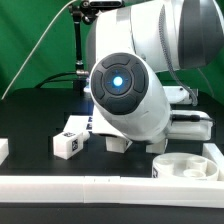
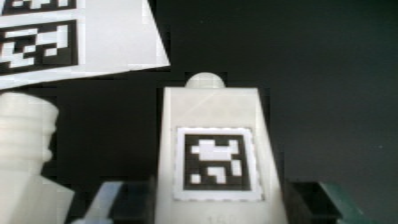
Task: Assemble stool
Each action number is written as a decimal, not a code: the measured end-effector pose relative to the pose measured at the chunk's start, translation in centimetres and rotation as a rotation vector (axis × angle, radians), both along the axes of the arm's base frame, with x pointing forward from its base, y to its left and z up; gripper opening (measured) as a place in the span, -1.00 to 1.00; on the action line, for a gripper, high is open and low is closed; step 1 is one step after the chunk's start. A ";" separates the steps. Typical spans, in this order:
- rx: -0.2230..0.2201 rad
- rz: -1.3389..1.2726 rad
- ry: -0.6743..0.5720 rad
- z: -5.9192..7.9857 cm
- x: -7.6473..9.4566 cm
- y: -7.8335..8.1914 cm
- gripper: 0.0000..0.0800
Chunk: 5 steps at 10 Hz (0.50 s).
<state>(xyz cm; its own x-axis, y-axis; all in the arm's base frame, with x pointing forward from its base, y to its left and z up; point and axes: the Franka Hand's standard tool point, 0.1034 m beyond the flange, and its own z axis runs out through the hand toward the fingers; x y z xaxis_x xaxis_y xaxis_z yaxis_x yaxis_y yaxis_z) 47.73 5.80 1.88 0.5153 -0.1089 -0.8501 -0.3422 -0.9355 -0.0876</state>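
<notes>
In the wrist view a white blocky stool leg (image 2: 217, 140) with a black-and-white tag lies lengthwise between my jaws, its rounded tip pointing away. My gripper (image 2: 217, 208) is closed on the leg. A second leg (image 2: 22, 140) with a ridged end lies close beside it. In the exterior view another tagged leg (image 1: 68, 143) lies on the black table and the round seat (image 1: 190, 167) sits at the exterior view's right. The arm's body hides my gripper there.
The marker board (image 2: 71, 35) lies just beyond the leg's tip. Long white border bars (image 1: 100, 185) run along the table's near edge and at the exterior view's right. A small white block (image 1: 3, 150) sits at the exterior view's left edge.
</notes>
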 end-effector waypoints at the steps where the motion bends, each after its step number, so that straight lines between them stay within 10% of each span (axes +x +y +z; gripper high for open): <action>1: 0.001 0.001 -0.005 0.3 0.2 0.0 -0.16; 5: 0.022 0.022 -0.007 5.1 0.9 -0.2 -0.16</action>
<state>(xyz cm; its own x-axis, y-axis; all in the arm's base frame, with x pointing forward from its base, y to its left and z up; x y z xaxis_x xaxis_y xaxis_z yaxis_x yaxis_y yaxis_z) 48.67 5.62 7.03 0.5230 -0.0792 -0.8487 -0.3211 -0.9406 -0.1101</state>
